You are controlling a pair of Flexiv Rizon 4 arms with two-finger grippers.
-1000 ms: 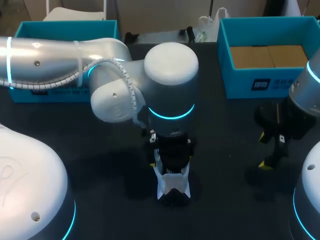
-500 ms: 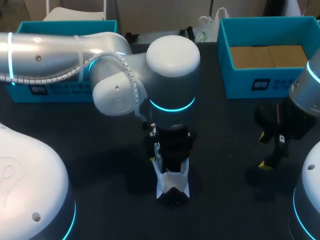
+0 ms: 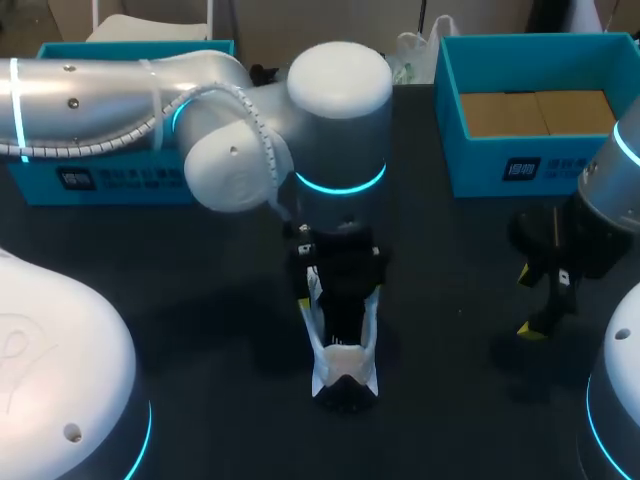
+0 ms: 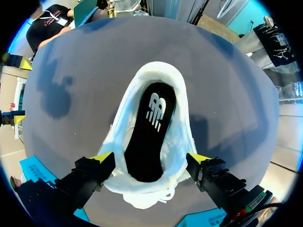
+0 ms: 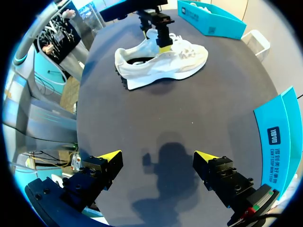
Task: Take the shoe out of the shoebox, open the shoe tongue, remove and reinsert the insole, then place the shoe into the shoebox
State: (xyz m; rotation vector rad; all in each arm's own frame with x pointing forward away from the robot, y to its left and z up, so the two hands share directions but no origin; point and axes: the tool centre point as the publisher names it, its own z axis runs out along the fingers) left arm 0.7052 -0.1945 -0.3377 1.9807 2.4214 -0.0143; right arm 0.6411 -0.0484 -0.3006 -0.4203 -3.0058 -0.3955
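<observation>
1. The shoe stands out of the shoebox, mid-counter, with the black insole lying flat inside it.
2. The left jaws hang wide open over it, one yellow tip on each side of the laced end. They grip nothing.
3. The left arm has drawn back and up over the last second, and the shoe hasn't budged. That looks like a let-go, with the insole probably seated.
4. The right jaws are spread wide and empty over bare counter, well off to the right.
5. The shoebox waits at the far right, ready for the return.
</observation>
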